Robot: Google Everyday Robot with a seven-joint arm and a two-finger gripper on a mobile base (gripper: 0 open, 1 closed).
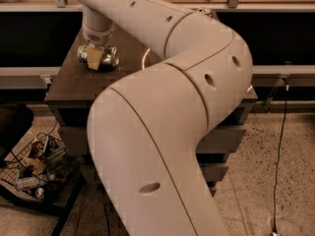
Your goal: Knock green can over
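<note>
The green can point(111, 58) lies on its side on the dark brown table point(74, 85), near the far left part of the top, with its silver end pointing right. My gripper point(95, 59) comes straight down from the wrist point(97, 33) and sits on the middle of the can, covering part of it. My big white arm point(162, 132) fills the centre of the view and hides most of the table's right half.
A wire basket point(37, 173) of rubbish stands on the floor at the lower left beside the table. A black cable point(280, 132) hangs at the right. A pale curved rim point(144, 59) shows on the table next to my arm. A rail and a dark shelf run behind.
</note>
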